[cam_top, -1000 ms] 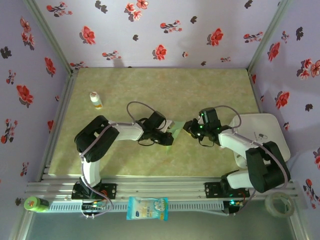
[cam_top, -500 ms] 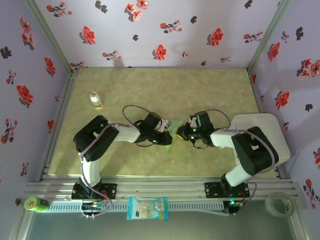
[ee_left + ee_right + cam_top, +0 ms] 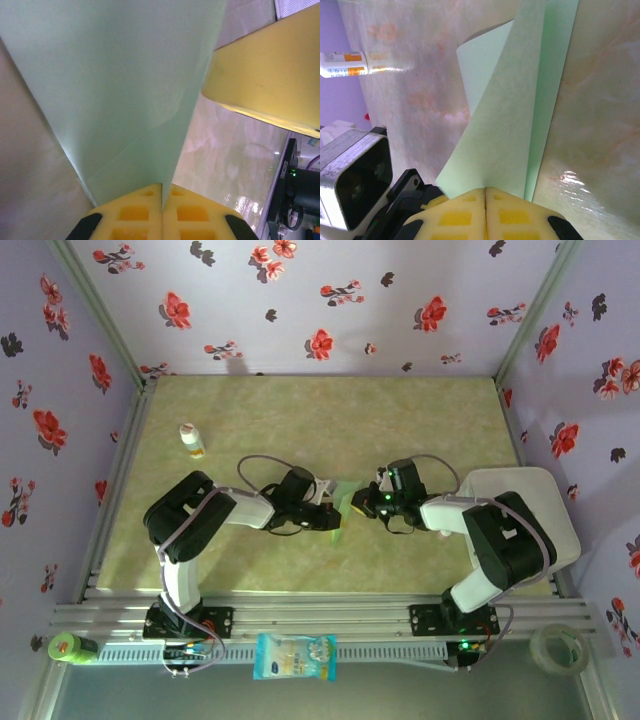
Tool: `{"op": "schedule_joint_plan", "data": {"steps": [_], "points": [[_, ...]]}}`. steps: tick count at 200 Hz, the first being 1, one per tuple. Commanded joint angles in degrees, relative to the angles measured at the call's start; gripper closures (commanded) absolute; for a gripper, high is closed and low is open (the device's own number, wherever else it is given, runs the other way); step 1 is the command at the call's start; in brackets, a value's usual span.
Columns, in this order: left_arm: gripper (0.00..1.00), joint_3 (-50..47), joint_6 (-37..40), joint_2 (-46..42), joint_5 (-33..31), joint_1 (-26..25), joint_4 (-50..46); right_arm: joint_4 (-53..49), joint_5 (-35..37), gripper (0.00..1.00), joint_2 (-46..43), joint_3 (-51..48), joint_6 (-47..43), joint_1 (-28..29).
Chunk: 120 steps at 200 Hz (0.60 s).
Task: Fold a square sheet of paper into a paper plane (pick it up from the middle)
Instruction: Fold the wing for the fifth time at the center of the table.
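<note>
The pale mint-green sheet of paper (image 3: 341, 510) is folded into overlapping layers and stands on edge between my two grippers at the table's middle. My left gripper (image 3: 326, 513) is shut on its lower edge; in the left wrist view the paper (image 3: 125, 90) runs straight into the seam of the yellow pads (image 3: 161, 194). My right gripper (image 3: 362, 502) is shut on the opposite side, and the folded layers (image 3: 515, 120) rise from between its closed pads (image 3: 485, 192). The right gripper's yellow finger (image 3: 265, 85) shows close beside the paper.
A small white bottle (image 3: 191, 441) stands at the back left, also visible as the bottle (image 3: 342, 64). A white board (image 3: 520, 500) lies at the right. A white-and-blue packet (image 3: 294, 656) and a tape roll (image 3: 557, 648) sit at the front rail. Floral walls enclose the table.
My right gripper has moved left to the paper and shut on it. The left arm has shifted slightly left, still holding the paper.
</note>
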Motion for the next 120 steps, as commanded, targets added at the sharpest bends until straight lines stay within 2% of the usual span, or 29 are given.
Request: {"op": "schedule_joint_plan", "data": {"steps": [1, 36, 120], "points": [[1.00, -2.48, -1.42, -0.09, -0.29, 1.24, -2.13, 0.82, -3.02, 0.93, -0.12, 1.56, -2.11, 0.21], [1.00, -4.31, -3.06, -0.09, 0.03, 1.94, 0.76, 0.60, -4.78, 0.93, 2.24, 3.07, -3.51, 0.30], [1.00, -4.55, -3.63, 0.24, 0.10, 2.58, -0.41, 1.20, -5.53, 0.94, 7.34, 5.58, -4.24, 0.41]]}}
